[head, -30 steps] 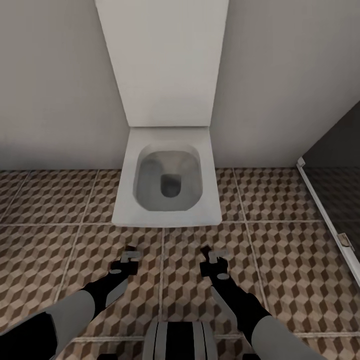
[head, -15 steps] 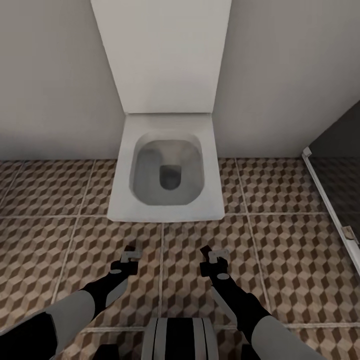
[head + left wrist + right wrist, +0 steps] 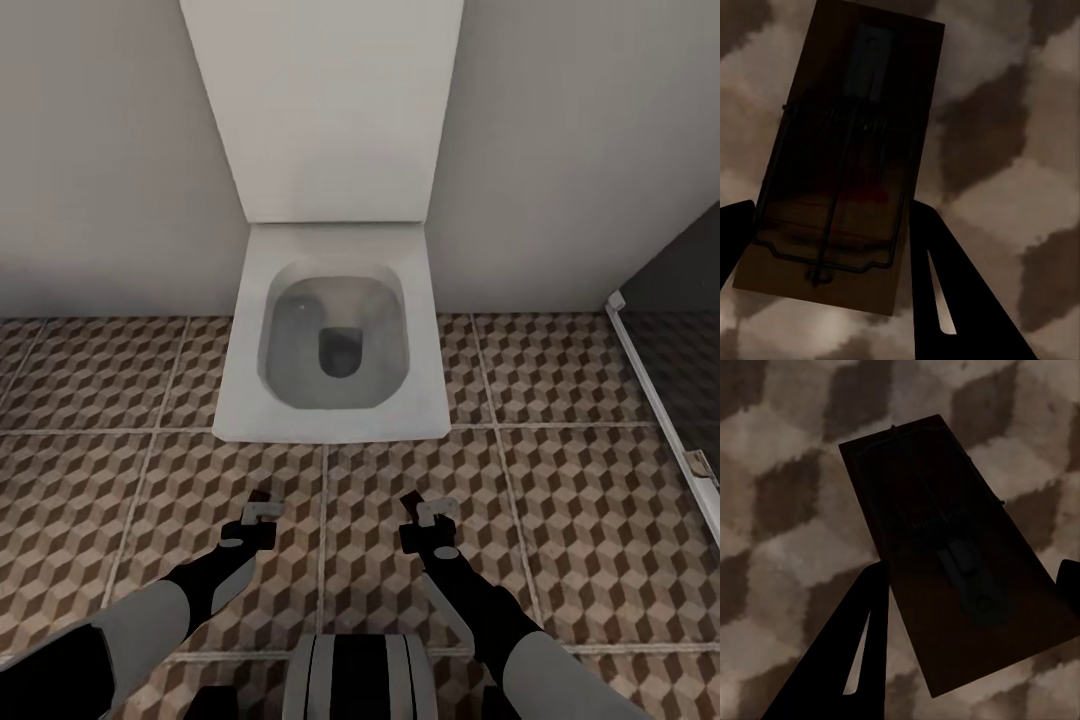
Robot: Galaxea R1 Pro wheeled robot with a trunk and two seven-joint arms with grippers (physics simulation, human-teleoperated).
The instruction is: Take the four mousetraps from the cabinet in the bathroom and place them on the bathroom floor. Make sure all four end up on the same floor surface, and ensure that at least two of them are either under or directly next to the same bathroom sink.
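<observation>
Left wrist view: left tool (image 3: 832,247) is closed onto a mousetrap (image 3: 844,161) — a flat brown board with dark wire and a dull red spot, gripped at its near end between the two dark fingers (image 3: 945,285). Behind it lies the bathroom floor (image 3: 1020,97), cube pattern blurred.

Right wrist view: right tool (image 3: 971,619) is likewise closed onto a second mousetrap (image 3: 952,585), board held at an angle, wire side facing the cam. One finger (image 3: 847,660) presses the board's edge; the other shows as a dark corner at the frame's border. Floor tiles (image 3: 787,457) behind.

Head view: both arms reach fwd and down over the bathroom floor (image 3: 560,520). Left tool (image 3: 256,518) and right tool (image 3: 428,522) hang side by side, apart, above the tiles — each in front of a white square toilet (image 3: 340,400) with lid raised against the wall. The traps are too small to make out here. A glass shower screen w/ pale frame (image 3: 660,400) stands at the right.

No brands, labels or legible writing on any surface.
</observation>
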